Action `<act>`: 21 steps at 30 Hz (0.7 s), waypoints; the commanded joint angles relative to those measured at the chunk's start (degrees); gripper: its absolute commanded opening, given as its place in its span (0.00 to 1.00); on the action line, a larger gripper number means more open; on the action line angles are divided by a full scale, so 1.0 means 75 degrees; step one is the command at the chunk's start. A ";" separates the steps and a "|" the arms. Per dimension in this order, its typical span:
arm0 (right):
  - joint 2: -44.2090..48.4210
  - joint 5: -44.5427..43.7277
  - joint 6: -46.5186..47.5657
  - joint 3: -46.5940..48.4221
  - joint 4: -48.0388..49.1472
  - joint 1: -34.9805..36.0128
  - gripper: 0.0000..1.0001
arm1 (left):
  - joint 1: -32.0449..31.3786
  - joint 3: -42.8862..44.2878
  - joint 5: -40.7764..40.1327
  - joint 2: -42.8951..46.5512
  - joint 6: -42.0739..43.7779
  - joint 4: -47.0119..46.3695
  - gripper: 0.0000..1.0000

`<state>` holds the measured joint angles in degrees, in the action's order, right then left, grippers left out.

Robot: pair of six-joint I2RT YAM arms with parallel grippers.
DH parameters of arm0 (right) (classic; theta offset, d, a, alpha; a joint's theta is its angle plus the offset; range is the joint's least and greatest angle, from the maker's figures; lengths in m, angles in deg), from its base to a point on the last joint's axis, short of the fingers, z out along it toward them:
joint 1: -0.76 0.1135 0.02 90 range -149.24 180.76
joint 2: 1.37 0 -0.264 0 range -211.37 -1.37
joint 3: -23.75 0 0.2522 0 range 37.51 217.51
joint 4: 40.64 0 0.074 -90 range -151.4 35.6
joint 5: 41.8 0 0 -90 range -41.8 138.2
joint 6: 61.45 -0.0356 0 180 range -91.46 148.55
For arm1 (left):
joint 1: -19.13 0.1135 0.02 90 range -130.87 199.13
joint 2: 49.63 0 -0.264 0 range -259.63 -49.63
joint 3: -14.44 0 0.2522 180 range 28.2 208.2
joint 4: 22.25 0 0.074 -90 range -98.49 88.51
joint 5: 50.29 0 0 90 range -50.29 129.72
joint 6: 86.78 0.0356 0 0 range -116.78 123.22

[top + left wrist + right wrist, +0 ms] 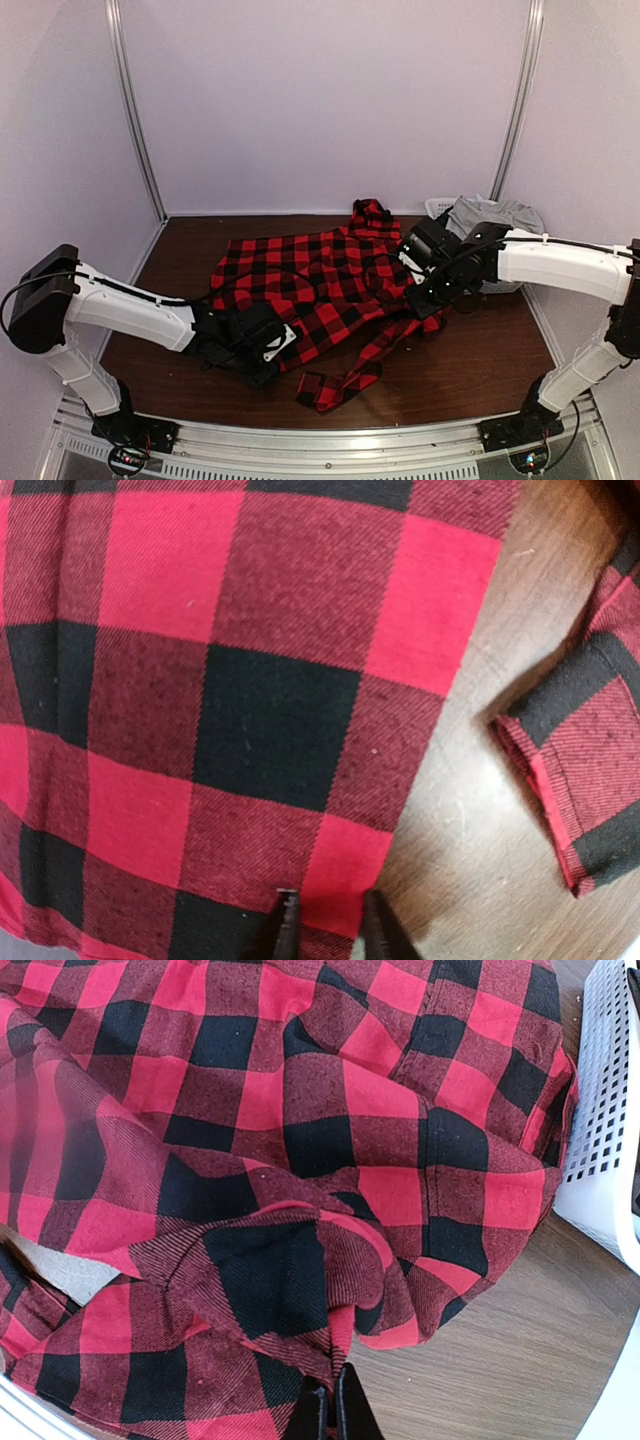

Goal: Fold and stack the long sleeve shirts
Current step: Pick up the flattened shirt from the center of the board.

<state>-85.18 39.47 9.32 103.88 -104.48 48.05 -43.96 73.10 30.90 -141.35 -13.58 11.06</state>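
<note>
Two pincers: both low on one flannel shirt (320, 280), red-and-black buffalo check, spread over a dark wooden table (470, 360).
Left pincer (335, 925): fingertips a little apart, set at the shirt's near hem, red cloth visible in the gap, not closed on it.
Shirt at the left pincer: flat check panel filling the wrist view ahead of the tips and off to their left side; bare wood ahead and to the right of the tips.
Sleeve cuff (580, 770): across that strip of wood, to the right of the left pincer, well clear of its tips, lying flat.
Right pincer (330, 1410): fingers pressed together, clamped on a bunched fold at the shirt's edge.
Shirt at the right pincer: rumpled and heaped directly ahead of the closed tips, spreading away to their left; wood just to the right of them.
Basket (600, 1110): white plastic mesh, ahead and to the right of the right pincer; shirt edge right up against its wall, contact impossible to confirm.
Grey garment (490, 213): inside the basket, just beyond the right pincer in the overhead view.
Between the two pincers: the shirt's body, collar end toward the right pincer, one long sleeve trailing toward the near table edge.
</note>
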 commanded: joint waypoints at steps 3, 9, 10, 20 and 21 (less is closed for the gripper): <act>-0.0043 0.0016 0.0079 -0.0118 0.0116 -0.0089 0.00 | 0.0043 -0.0023 0.0217 -0.0216 -0.0005 0.0206 0.10; -0.0018 0.0133 0.0045 -0.0226 0.0211 -0.0104 0.00 | 0.0286 -0.0108 0.0482 0.0170 -0.0169 0.0090 0.00; -0.0017 0.0219 0.0044 -0.0271 0.0251 -0.0100 0.00 | 0.0350 -0.0121 0.0607 0.0396 -0.0199 0.0029 0.00; 0.0166 0.0806 -0.0214 -0.0291 0.0884 0.0152 0.46 | 0.1887 -0.0247 0.2193 0.2095 -0.0665 -0.0767 0.00; 0.0230 0.0715 -0.0282 -0.0231 0.0848 0.0282 0.53 | 0.2106 -0.0204 0.2286 0.2206 -0.0712 -0.0812 0.00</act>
<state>-85.18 45.22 8.86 101.59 -100.00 48.14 -32.64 71.31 42.26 -127.71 -16.60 8.79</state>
